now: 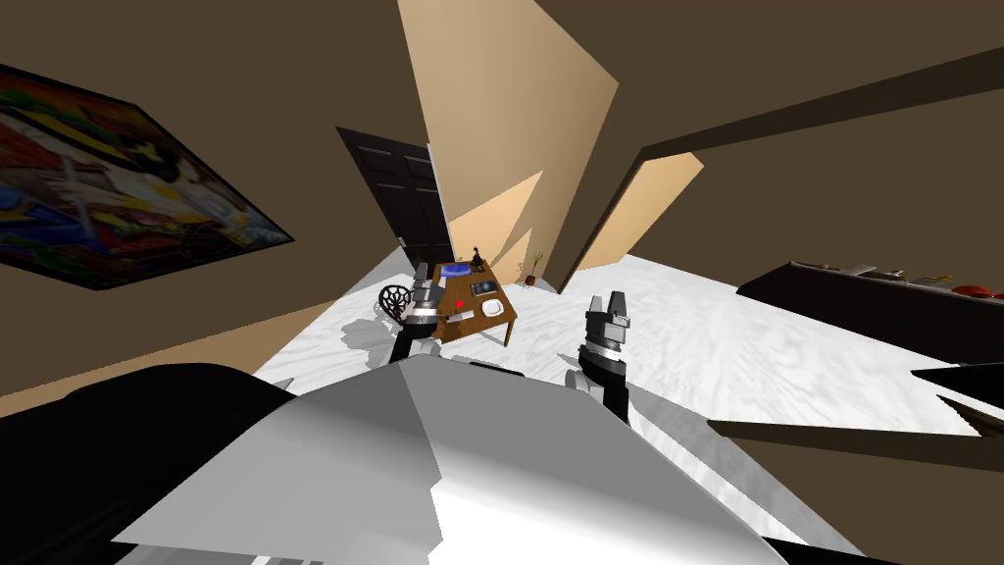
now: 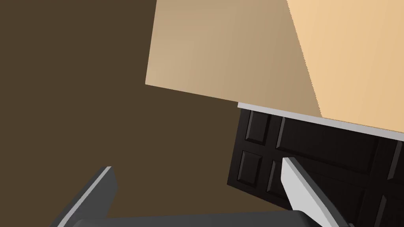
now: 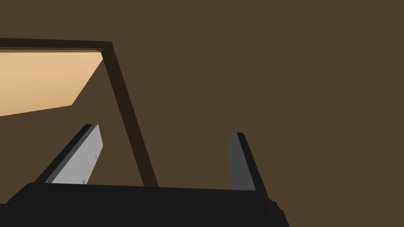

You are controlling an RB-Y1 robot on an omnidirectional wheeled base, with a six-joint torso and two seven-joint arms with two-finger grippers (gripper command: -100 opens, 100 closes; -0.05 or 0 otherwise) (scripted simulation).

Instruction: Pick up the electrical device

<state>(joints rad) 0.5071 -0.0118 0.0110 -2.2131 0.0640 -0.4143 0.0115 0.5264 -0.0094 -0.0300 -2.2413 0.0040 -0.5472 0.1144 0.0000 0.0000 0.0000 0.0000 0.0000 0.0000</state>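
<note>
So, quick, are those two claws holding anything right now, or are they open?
Left gripper: open, holding nothing.
Right gripper: open, holding nothing.

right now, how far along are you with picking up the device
Nothing is done yet. The left gripper and right gripper are open and empty. The table stands well out of reach ahead, with a dark flat device, likely the target, lying on it. Left: drive over, reach, grasp, lift.

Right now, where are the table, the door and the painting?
table [image 1: 475, 325], head view, bare brown top.
door [image 1: 397, 196], head view, middle of its dark panels.
painting [image 1: 108, 186], head view, middle of the colourful canvas.
</note>
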